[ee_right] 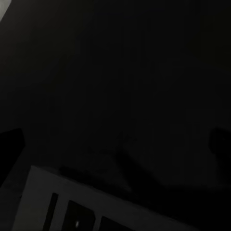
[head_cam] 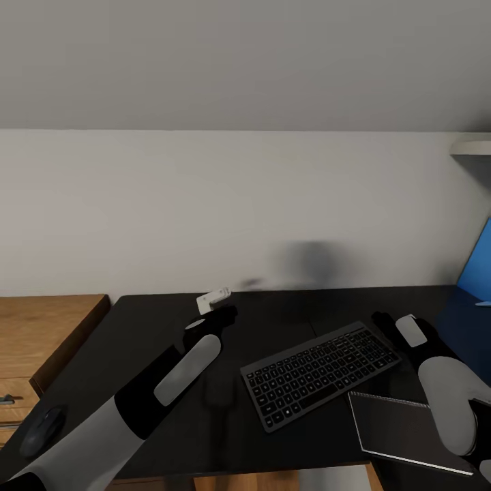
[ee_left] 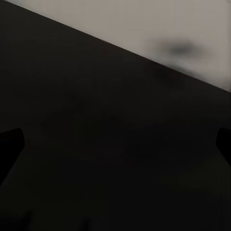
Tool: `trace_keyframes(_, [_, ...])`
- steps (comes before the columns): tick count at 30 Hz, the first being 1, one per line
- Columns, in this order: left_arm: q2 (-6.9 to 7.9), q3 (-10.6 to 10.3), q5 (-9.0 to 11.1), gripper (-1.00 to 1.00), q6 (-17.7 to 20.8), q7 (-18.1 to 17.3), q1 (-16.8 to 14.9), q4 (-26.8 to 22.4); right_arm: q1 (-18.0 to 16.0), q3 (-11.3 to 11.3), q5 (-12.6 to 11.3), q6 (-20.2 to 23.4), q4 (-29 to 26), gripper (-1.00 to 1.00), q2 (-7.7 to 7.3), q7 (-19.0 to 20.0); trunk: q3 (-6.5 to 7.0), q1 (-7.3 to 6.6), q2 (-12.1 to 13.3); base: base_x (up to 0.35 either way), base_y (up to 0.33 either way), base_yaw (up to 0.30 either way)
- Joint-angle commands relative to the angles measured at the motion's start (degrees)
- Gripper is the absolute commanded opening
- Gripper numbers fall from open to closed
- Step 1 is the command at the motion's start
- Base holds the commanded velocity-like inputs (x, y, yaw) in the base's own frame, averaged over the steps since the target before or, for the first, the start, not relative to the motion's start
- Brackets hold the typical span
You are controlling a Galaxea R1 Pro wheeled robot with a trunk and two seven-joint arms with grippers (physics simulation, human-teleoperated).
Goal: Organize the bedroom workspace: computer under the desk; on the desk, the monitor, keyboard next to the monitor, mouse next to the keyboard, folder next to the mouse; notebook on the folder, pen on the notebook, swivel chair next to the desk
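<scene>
The black keyboard [head_cam: 320, 372] lies at an angle in the middle of the glossy black desk [head_cam: 157, 320]. A dark notebook [head_cam: 409, 429] rests at its near right corner. The black mouse [head_cam: 42, 429] sits by the desk's front left corner. My left gripper [ee_left: 116, 147] hovers open over bare desk, left of the keyboard's far end, fingertips [ee_left: 10, 149] wide apart. My right gripper [ee_right: 115, 144] is open low over the desk beyond the keyboard's right end. Monitor, computer, folder, pen and swivel chair are out of view.
A small white object [head_cam: 213, 298] lies near the desk's back edge, just beyond my left arm. A wooden drawer unit [head_cam: 41, 341] adjoins the desk on the left. A blue panel [head_cam: 479, 269] stands at the right, under a white shelf [head_cam: 472, 146].
</scene>
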Motion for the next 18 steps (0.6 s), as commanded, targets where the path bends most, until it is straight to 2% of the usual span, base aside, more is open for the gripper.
trace_keyframes(1, [0.05, -0.09, 0.09, 1.0, 0.44, 0.33, -0.08, -0.08, -0.01, -0.11, -0.37, 0.28, -0.08, 1.0, 0.0, -0.48, -0.07, 0.0, -0.03, 0.0, 0.0, 0.0])
trace_keyframes(7, [0.08, -0.09, 0.07, 1.0, 0.44, 0.33, -0.08, -0.08, -0.01, -0.11, -0.37, 0.28, -0.08, 1.0, 0.0, -0.52, 0.83, -1.1, 1.98, 0.0, 0.0, 0.0])
trace_keyframes(18, [0.08, -0.09, 0.08, 1.0, 0.44, 0.37, -0.08, -0.08, 0.01, -0.11, -0.33, 0.64, -0.08, 1.0, 0.0, -0.58, 0.83, -1.1, 1.98, 0.0, 0.0, 0.0])
